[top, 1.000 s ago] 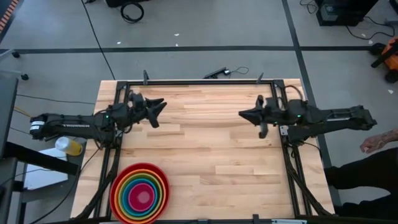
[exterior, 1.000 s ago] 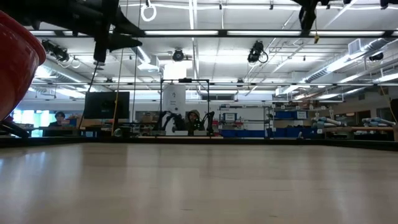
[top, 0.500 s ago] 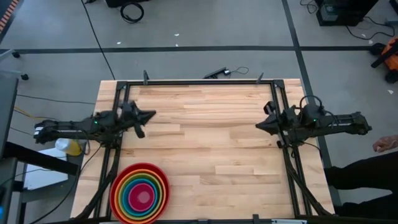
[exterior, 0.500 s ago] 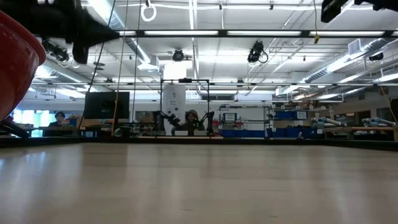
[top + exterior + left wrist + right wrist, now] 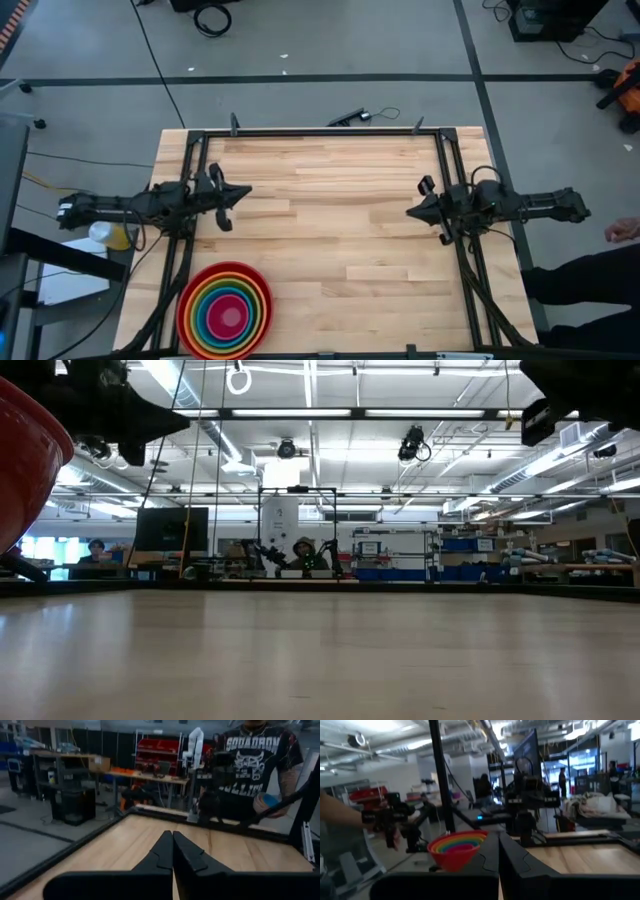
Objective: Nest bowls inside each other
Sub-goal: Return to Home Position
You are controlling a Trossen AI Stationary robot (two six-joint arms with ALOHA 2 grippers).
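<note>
Several bowls (image 5: 224, 311) sit nested in one stack on the wooden table's near left corner: red outermost, then orange, green and blue rings, with magenta in the middle. The right wrist view shows the stack (image 5: 457, 847) from the side, and the low view shows only the red wall (image 5: 25, 455). My left gripper (image 5: 247, 194) hangs shut over the table's left side, pointing level toward the right. My right gripper (image 5: 409, 212) hangs shut over the right side, pointing left. In the wrist views, both the left fingers (image 5: 172, 836) and the right fingers (image 5: 498, 836) hold nothing.
A black frame rail (image 5: 320, 132) runs round the table's far and side edges. A yellow object (image 5: 112, 235) lies off the left edge. A person in a black shirt (image 5: 260, 765) stands beyond the right edge, with a hand (image 5: 622, 231) showing there. Bare wood lies between the arms.
Both arms have drawn back toward their own sides of the table and sunk lower. My left gripper has shut from partly open while it pulled back to the left. My right gripper stayed shut and went right and slightly nearer. The bowls have not moved.
</note>
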